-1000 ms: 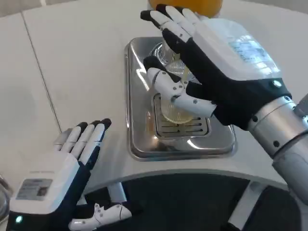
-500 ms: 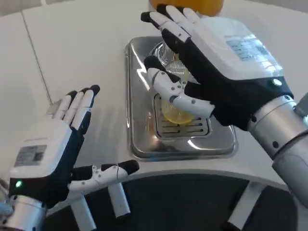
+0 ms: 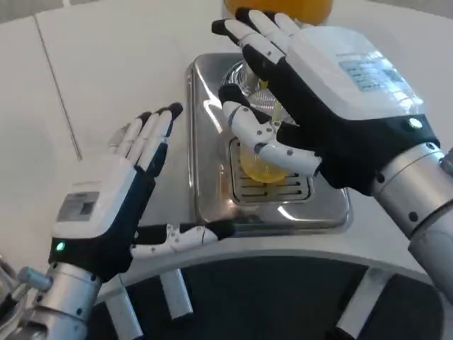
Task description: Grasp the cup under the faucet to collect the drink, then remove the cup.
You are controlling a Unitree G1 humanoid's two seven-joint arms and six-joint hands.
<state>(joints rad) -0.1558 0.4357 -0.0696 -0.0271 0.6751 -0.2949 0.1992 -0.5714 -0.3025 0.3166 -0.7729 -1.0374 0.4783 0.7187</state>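
Observation:
A clear cup [image 3: 260,164] stands on the grate of a steel drip tray [image 3: 204,177], with yellow drink pooled in its bottom. My right hand [image 3: 333,92] reaches in from the right and hovers open above it, hiding most of the cup wall. A thin yellow streak shows between the fingers above the cup. My left hand [image 3: 117,205] hovers open to the left of the tray, fingers straight and thumb stretched toward the tray's front corner, holding nothing.
The orange tank of the drink dispenser [image 3: 279,8] rises at the top edge behind the tray. The white table [image 3: 120,64] spreads out to the left. Its curved front edge [image 3: 283,248] runs just below the tray.
My left hand has risen and moved forward and right, toward the tray. The right hand has stayed above the cup. The yellow drink in the cup has deepened.

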